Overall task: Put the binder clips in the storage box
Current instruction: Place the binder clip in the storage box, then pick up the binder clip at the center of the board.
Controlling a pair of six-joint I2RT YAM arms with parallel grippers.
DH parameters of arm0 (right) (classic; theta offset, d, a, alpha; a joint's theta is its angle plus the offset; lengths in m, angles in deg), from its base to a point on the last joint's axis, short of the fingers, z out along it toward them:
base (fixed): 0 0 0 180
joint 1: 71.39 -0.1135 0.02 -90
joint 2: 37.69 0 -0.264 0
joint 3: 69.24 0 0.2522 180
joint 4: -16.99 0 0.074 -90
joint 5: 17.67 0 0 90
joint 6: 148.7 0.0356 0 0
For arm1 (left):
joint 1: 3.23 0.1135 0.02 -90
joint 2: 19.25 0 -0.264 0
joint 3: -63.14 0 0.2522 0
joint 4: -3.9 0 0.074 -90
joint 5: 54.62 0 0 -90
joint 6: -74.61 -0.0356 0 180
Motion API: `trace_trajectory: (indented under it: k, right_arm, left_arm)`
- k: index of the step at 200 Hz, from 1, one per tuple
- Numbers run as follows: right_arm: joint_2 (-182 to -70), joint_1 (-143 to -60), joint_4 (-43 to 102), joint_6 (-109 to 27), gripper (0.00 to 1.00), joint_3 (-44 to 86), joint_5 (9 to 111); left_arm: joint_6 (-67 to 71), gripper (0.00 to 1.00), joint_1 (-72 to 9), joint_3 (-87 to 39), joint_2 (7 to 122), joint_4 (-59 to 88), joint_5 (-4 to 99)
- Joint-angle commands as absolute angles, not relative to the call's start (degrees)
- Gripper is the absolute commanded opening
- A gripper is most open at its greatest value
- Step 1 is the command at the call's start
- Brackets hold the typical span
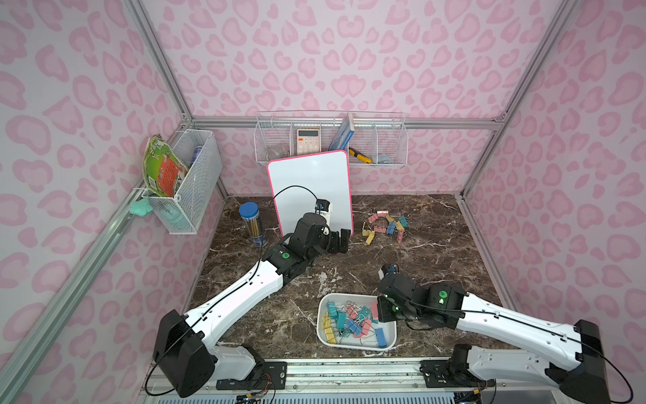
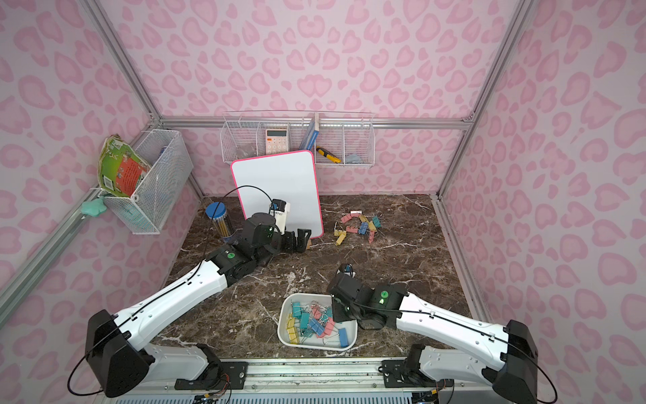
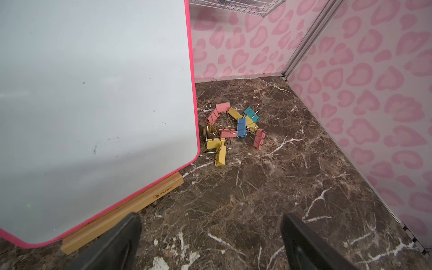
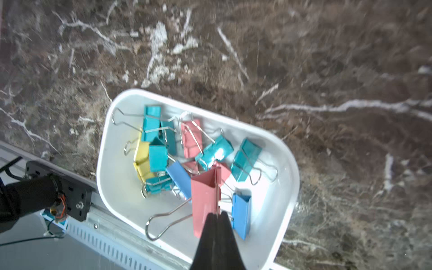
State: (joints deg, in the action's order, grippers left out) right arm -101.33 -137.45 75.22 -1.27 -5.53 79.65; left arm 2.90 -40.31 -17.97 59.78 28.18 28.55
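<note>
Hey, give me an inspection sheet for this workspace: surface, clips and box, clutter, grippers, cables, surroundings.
Surface: marble tabletop, no spills seen.
Job's things: storage box holds many binder clips; loose pile lies beside the whiteboard.
Clutter: whiteboard on wooden stand; pencil tube.
Grippers: left gripper open, empty, facing the loose pile; right gripper shut on pink clip over the box.
Cables: black cable arcs above the left wrist.
Surroundings: wire baskets on pink walls.

The right tool (image 4: 216,214) hides part of a pink binder clip (image 4: 203,194), and the storage box (image 4: 102,163) runs off-frame.
</note>
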Motion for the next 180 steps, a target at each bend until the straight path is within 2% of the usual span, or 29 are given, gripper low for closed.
trace_trajectory:
  k: [1, 16, 34, 49, 71, 97, 114, 144, 180]
  right_arm:
    - [-101.3, -139.3, 74.1, 5.3, 0.0, -9.8, 76.5]
    - [-102.2, -139.4, 73.9, 5.6, 0.01, -11.4, 76.6]
    - [-102.3, -139.2, 76.2, 5.5, 0.35, -9.8, 80.5]
    - [-101.3, -138.5, 78.1, 5.4, 0.47, -6.1, 85.1]
    - [-97.6, -134.2, 75.1, 1.9, 0.5, -3.0, 92.1]
    - [-93.8, -120.2, 66.0, -6.8, 0.49, -5.3, 85.0]
    - [-91.6, -115.5, 62.1, -8.6, 0.48, -7.0, 81.8]
    - [-88.8, -112.5, 61.3, -8.7, 0.49, -9.1, 79.8]
    - [-86.6, -112.3, 60.1, -7.2, 0.49, -12.0, 78.5]
  left_arm:
    - [2.9, 0.96, -39.8, -20.8, 63.2, 26.7, 31.1]
    - [2.1, 0.94, -39.6, -23.2, 66.3, 26.7, 32.4]
    - [1.8, 0.89, -39.6, -26.2, 70.5, 26.9, 32.1]
    - [0.4, 0.83, -39.5, -29.6, 74.7, 26.8, 32.4]
    - [-1.8, 0.71, -39.5, -36.1, 81.8, 27.0, 34.3]
    - [-4.3, 0.64, -39.6, -48.5, 92.4, 33.3, 39.1]
    - [-7.5, 0.61, -40.1, -58.3, 99.9, 40.0, 41.6]
    - [-12.0, 0.55, -41.3, -71.2, 110.7, 50.9, 36.8]
    - [-13.2, 0.54, -41.5, -89.8, 123.2, 66.0, 34.8]
